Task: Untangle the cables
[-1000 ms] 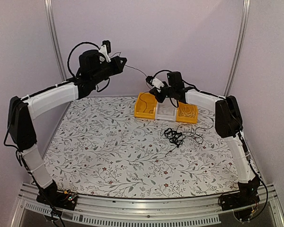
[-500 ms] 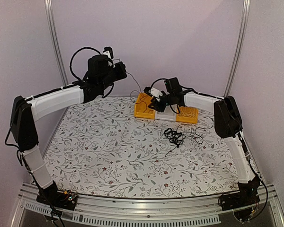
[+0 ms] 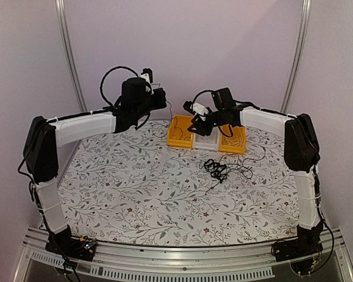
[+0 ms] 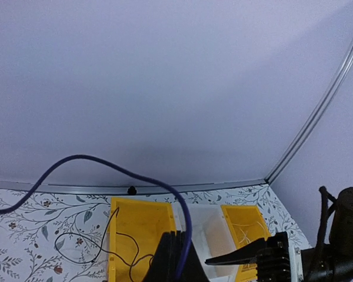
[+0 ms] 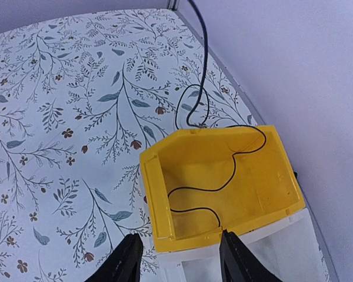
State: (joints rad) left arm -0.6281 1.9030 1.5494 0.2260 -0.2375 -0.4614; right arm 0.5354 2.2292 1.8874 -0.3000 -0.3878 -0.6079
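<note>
The left hand (image 4: 171, 247), its fingers pressed together, clamped a cable (image 4: 76, 157) high above the back of the tabletop (image 3: 135, 194). In its wrist view the strand rose from the fingertips toward 12 o'clock, arched over and ran off toward 9 o'clock, blurred by its nearness to the lens. A thinner length hung below it into a yellow bin (image 5: 256, 188).

The right hand (image 5: 181, 249), its two fingers apart and gripping nothing, hovered over the near edge of that bin, where it met a white bin (image 3: 206, 141). Seen from the right wrist, the cable lay slack across the yellow floor in loose curves. It climbed over the far rim at about 1 o'clock, looped on the flowered tabletop and left the picture at 12 o'clock.

From overhead, the two hands faced each other above the back of the tabletop, the left at 11 o'clock from the centre and the right at 1 o'clock. Three bins stood in a row under the right hand: yellow, white and a second yellow bin (image 3: 233, 143) holding pale wire.

The clump of cables (image 3: 216, 169) sat on the tabletop at 6 o'clock from the white bin, near it but apart, a few strands trailing toward 3 o'clock.
</note>
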